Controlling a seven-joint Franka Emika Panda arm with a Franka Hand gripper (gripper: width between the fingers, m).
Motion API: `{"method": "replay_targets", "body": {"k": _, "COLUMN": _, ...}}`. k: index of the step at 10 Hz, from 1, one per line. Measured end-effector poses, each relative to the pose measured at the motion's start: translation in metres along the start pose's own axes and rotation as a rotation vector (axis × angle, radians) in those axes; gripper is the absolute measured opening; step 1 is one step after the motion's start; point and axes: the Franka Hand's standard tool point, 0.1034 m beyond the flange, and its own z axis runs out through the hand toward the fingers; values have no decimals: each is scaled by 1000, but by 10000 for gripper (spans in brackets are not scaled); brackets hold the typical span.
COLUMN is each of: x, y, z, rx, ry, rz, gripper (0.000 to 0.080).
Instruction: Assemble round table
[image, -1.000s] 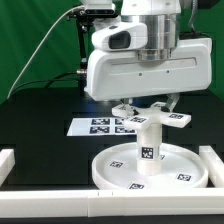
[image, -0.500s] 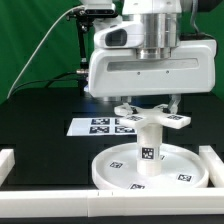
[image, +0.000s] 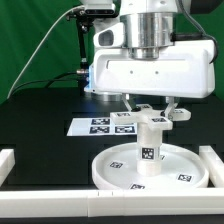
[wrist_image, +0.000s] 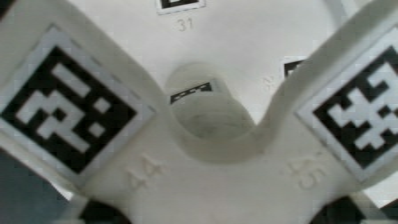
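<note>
The large rimmed round disc (image: 120, 168) lies flat on the black table at the front. The short thick cylinder leg (image: 150, 146) stands upright on its middle. The small cross-shaped foot piece (image: 158, 112) sits on top of the leg, its tagged arms pointing sideways. My gripper (image: 152, 106) reaches straight down from the big white hand and is shut on the foot piece. In the wrist view the foot piece (wrist_image: 214, 165) fills the picture, with two tagged arms spreading out and the round leg socket (wrist_image: 214, 118) between them. My fingers are almost hidden there.
The marker board (image: 100, 126) lies behind the disc toward the exterior view's left. White border rails run along the left (image: 8, 162), the front (image: 60, 206) and the right (image: 212, 162). A green backdrop stands behind the arm.
My hand has turned about its vertical axis with the foot piece in it. The foot's arms have swung round on top of the leg. Leg and disc have stayed in place.
</note>
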Motion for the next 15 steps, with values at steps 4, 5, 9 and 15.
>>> {"method": "replay_targets", "body": {"k": 4, "x": 0, "y": 0, "z": 1, "rx": -8, "ry": -20, "rz": 609, "gripper": 448}}
{"method": "replay_targets", "body": {"k": 5, "x": 1, "y": 0, "z": 2, "rx": -1, "ry": -17, "rz": 715, "gripper": 448}}
{"method": "replay_targets", "body": {"k": 9, "x": 1, "y": -2, "z": -7, "rx": 4, "ry": -28, "rz": 639, "gripper": 606}}
{"method": "replay_targets", "body": {"k": 15, "x": 12, "y": -7, "z": -28, "rx": 53, "ry": 6, "rz": -82, "gripper": 649}}
